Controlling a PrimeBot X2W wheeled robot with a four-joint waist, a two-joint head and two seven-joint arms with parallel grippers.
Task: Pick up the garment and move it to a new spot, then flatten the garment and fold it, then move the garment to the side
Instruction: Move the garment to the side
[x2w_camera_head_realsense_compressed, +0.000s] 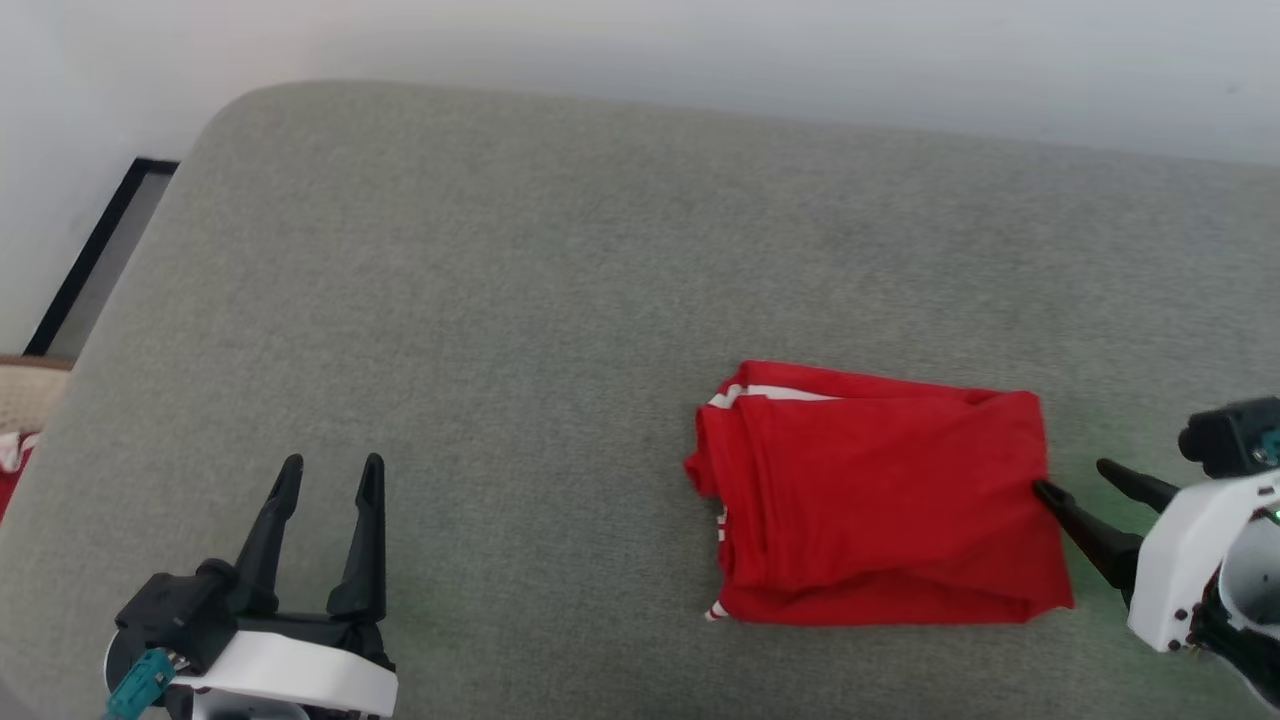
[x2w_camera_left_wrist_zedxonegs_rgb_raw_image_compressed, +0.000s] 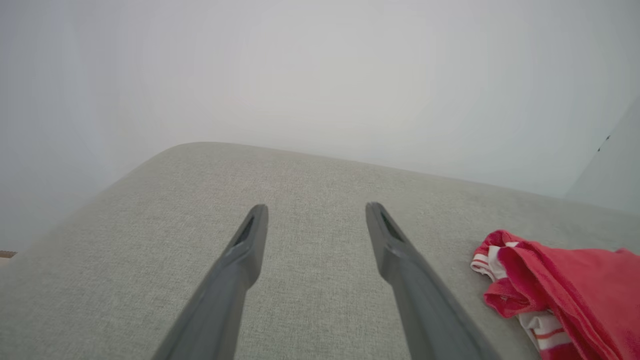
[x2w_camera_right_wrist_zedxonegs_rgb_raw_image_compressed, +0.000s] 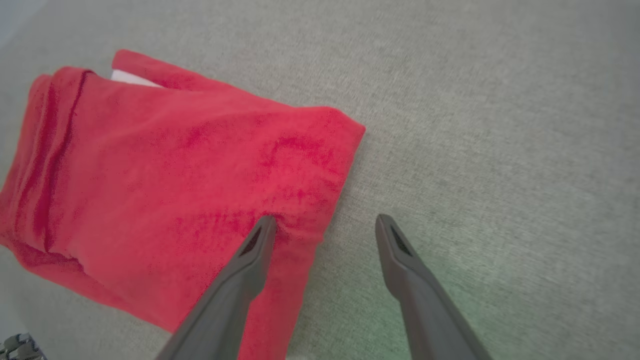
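L pincer (x2w_camera_head_realsense_compressed: 332, 462) sits near-left over bare grey cushion (x2w_camera_head_realsense_compressed: 500, 300), fingers spread wide, nothing betw them. It's well apart from the shirt, prob parked there so it doesn't snag the cloth or block the R arm.

Shirt (x2w_camera_head_realsense_compressed: 880, 490) lies right of centre on the cushion, toward the near edge, already folded into a rough rectangle. Red body is on top, w/ a bit of white sleeve & stripe peeking out at the far-left corner and near-left edge. The layers are a little uneven on the left side but the stack looks settled, so flatten & fold seem done. What's left, I'd judge, is the shift to the side.

R pincer (x2w_camera_head_realsense_compressed: 1071, 475) comes in low from the right, also spread, gripping nothing. It straddles the shirt's right edge: one finger's tip rests on the cloth, which puckers round it, while the other is over bare cushion just beside the edge. That stance fits a pinch on all folded layers at once. Catching only the top layer would prob pull the fold open.
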